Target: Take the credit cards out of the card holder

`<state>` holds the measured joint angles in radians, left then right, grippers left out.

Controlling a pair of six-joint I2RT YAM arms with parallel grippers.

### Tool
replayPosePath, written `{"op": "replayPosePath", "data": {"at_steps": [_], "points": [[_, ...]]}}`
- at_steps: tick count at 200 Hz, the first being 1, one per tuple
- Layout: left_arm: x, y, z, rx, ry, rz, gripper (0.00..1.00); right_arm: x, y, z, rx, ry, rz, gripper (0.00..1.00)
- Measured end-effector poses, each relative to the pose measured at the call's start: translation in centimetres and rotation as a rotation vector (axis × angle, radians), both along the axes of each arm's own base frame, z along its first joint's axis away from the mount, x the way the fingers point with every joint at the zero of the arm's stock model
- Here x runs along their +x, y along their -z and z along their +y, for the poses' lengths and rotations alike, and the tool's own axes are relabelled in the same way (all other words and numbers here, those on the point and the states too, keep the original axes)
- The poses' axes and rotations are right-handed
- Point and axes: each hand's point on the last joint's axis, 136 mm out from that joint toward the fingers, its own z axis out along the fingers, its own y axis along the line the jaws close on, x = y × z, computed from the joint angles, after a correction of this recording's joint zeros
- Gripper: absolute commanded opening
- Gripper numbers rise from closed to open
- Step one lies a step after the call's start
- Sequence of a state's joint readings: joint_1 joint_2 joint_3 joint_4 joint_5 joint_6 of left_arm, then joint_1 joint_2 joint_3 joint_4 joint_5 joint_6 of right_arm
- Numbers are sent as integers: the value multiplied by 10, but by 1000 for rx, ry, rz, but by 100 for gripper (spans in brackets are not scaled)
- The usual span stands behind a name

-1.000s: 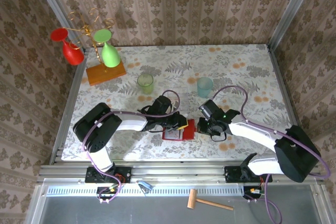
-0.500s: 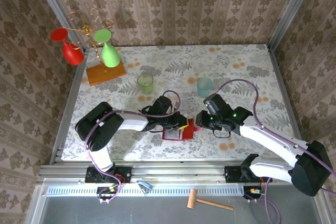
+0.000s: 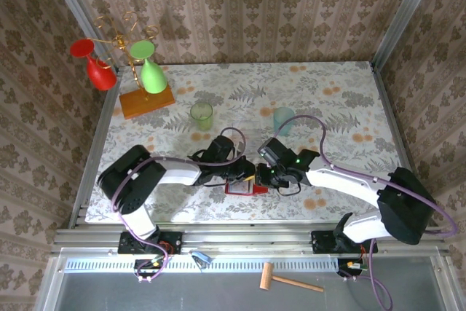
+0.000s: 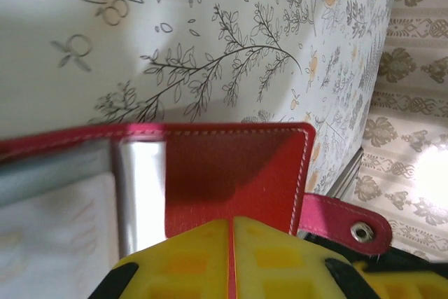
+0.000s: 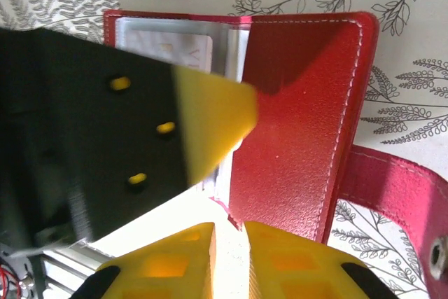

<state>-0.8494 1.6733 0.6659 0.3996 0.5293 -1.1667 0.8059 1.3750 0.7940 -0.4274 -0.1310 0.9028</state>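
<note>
Finding the left gripper [image 4: 231, 257] pressed shut on the near edge of the card holder [image 4: 234, 173], with a thin red line of flap pinched between the yellow pads [image 4: 280, 260]. Finding the right gripper [image 5: 227, 250] with its pads almost together at the lower edge of the same flap. Not being able to tell whether it is clamping or only touching. Seeing from above both grippers meeting over the card holder, which is lying open and flat on the table [image 3: 328, 100], near the front edge and between the two arms.

Judging the card holder to be light, soft and floppy, and likely to slide or fold unless pinned; treating the pinched flap as a fair anchor. Judging the cards to be thin, stiff, smooth and slippery, sitting snug in a clear pocket. Advising a pinch on the flat faces at a card's exposed edge at the pocket mouth, pulling in line with the pocket.

Counting one card holder, with one red tab [image 5: 392, 187] and one snap [image 4: 360, 230]. Counting one pale card [image 5: 168, 43] under the clear pocket; not making out a second. Counting, farther back, one green cup [image 3: 202, 114], one pale blue cup [image 3: 284, 118], one red goblet [image 3: 91, 60], one green goblet [image 3: 149, 67] and one wooden block [image 3: 147, 100]. Counting one mallet [image 3: 291, 280] below the table edge.
</note>
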Motion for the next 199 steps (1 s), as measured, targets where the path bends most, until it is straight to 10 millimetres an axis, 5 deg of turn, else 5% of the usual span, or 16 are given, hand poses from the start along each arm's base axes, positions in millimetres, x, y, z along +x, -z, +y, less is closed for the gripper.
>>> {"op": "replayPosePath", "data": {"at_steps": [56,129,199], "points": [[11,-46,22,46,-40,-142,12,3,24,-12,-77,24,18,12],[-3,-9,57,220,-58,-113,12,19,35,-23,-104,51,-14,9],[-8,-5,55,215,-55,-113,12,25,53,-23,-121,31,-19,6]]}}
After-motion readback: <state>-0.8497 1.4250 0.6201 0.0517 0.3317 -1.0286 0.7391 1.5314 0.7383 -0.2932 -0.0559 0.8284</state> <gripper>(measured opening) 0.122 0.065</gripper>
